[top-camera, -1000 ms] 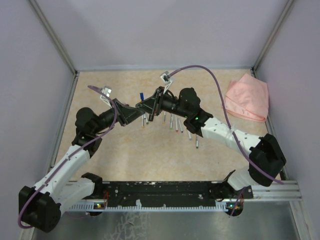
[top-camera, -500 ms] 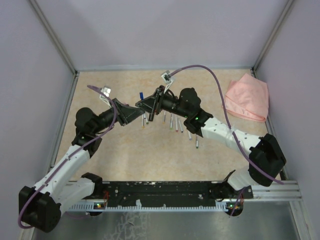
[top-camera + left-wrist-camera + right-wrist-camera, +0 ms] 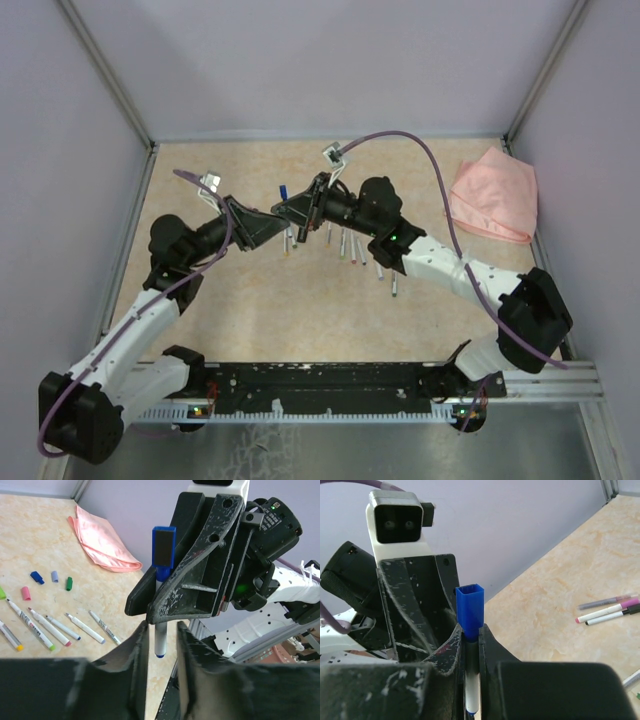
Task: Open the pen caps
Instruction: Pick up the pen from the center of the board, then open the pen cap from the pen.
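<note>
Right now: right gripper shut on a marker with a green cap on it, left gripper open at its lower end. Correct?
One thing off: the cap is blue, not green. The right wrist view shows it sticking up above the right gripper, which is shut on the marker; the left gripper is open at its lower end.

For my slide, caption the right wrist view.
Right fingers clamp a slim white marker below its blue plastic cap.

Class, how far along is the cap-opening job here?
Done: several pens lie uncapped, loose caps beside them. In hand: the right gripper clamps a blue pen, its cap still on; the left gripper stands open below. Left: that cap at least.
</note>
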Available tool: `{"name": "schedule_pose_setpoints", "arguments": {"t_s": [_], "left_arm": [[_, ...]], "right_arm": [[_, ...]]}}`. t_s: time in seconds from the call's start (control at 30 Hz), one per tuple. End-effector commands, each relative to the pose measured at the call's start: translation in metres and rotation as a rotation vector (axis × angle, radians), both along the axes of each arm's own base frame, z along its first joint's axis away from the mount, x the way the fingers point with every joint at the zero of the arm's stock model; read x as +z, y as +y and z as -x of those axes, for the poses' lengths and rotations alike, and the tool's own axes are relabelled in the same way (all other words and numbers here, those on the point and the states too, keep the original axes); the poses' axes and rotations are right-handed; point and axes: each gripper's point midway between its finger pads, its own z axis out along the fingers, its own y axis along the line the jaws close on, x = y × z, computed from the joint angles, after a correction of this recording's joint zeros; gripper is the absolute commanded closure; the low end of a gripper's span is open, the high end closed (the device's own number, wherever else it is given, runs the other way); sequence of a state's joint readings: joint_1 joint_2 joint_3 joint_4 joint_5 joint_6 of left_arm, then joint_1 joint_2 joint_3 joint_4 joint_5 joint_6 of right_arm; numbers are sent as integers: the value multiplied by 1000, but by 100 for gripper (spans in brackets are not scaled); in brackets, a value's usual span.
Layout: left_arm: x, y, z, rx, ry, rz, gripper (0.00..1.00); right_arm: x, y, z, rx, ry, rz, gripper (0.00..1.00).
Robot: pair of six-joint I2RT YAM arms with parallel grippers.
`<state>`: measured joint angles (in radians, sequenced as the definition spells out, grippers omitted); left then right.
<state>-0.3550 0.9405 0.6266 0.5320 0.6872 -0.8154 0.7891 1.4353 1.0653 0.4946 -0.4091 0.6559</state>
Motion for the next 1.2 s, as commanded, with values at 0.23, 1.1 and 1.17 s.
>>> {"name": "schedule_pose_setpoints", "arguments": {"t_s": [0.23,1.1,1.17], "left_arm": [[18,24,4,48,-134,-43,27],[23,10,-16,-150,51,50,39],[18,9,-16,-154,64,45,41]], "right_arm": [[15,-20,1,26,-34,-51,100],[-17,1,19,271,2,14,100],[-17,3,18,271,3,14,100]]}}
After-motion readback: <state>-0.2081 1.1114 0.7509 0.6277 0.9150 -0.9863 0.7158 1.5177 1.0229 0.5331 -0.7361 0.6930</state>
